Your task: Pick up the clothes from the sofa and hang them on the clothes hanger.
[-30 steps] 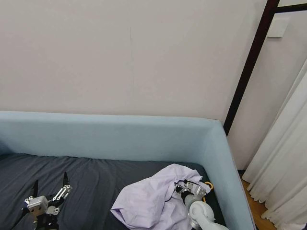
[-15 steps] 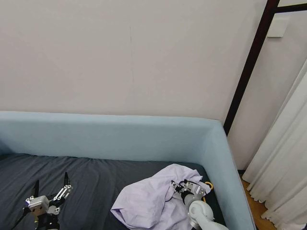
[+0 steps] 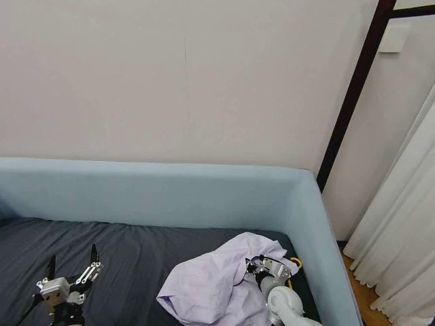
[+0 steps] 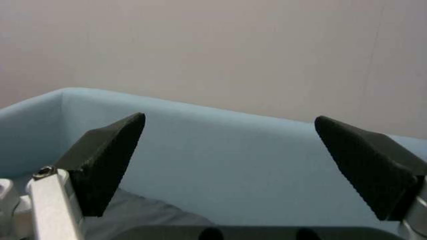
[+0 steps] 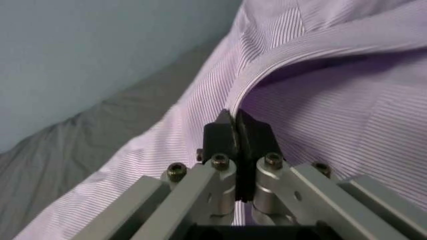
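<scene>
A plain pale wall (image 3: pixel 170 81) rises behind a sofa (image 3: pixel 170 193) with a light blue backrest and side wall and a dark grey seat cushion (image 3: pixel 136 258).

At the left, low in the head view, the left end effector (image 3: pixel 72 255) hangs above the bare cushion, well apart from the clothing. Its two dark fingers (image 4: pixel 107 150) are spread wide with nothing between them; through the gap the left wrist view looks onto the blue backrest and the wall.

Toward the right end of the seat, near the corner of the sofa, lies a crumpled lavender striped shirt (image 3: pixel 204 285), heaped on the cushion. The right end effector (image 5: pixel 235 125) is at the shirt's right edge, reaching in from the side nearest the sofa's side wall. Its black fingertips are pressed together on a raised fold of the fabric, and the striped cloth spreads out beyond and on both sides of the tips.

Farther right, beyond the sofa, stand a dark upright frame (image 3: pixel 350 102) and white curtains (image 3: pixel 401 238).
</scene>
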